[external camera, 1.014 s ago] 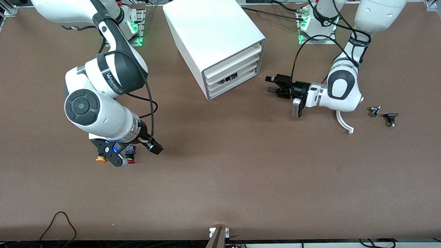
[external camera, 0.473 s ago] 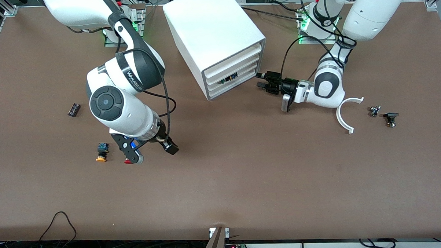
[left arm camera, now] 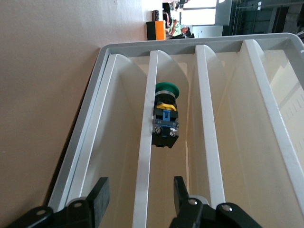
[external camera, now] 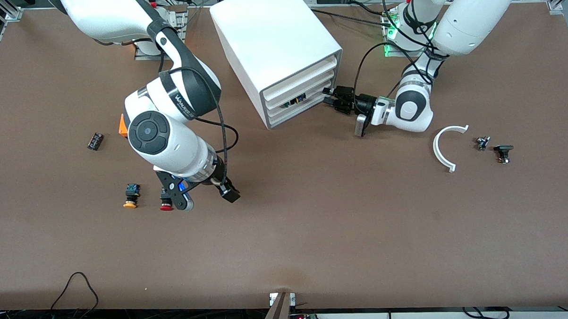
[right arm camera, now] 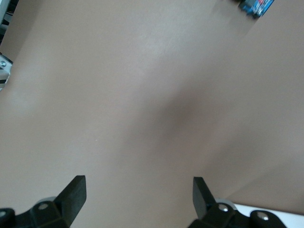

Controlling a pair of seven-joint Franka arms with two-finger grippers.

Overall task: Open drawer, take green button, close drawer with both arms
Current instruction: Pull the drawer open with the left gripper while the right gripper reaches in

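Note:
The white grey-framed cabinet (external camera: 270, 42) stands toward the robots' side of the table, its drawers pushed in. My left gripper (external camera: 328, 96) is at the cabinet's front, at the drawer (external camera: 310, 96). In the left wrist view the left gripper (left arm camera: 139, 197) is open, its fingers either side of the drawer's white front slat (left arm camera: 145, 156) without touching it. The green-capped button (left arm camera: 165, 116) lies in the gap just past that slat and peeks out in the front view (external camera: 294, 101). My right gripper (external camera: 205, 197) hangs open and empty over bare table (right arm camera: 137, 192).
A red-capped button (external camera: 165, 202) and a yellow-capped button (external camera: 131, 197) stand beside the right gripper. A small black part (external camera: 95, 140) and an orange piece (external camera: 122, 125) lie toward the right arm's end. A white curved piece (external camera: 446, 146) and two small parts (external camera: 483, 143) (external camera: 503, 153) lie toward the left arm's end.
My left gripper has moved up to the cabinet's front and its fingers have narrowed. My right arm has swung toward the table's middle, uncovering more of the red-capped button.

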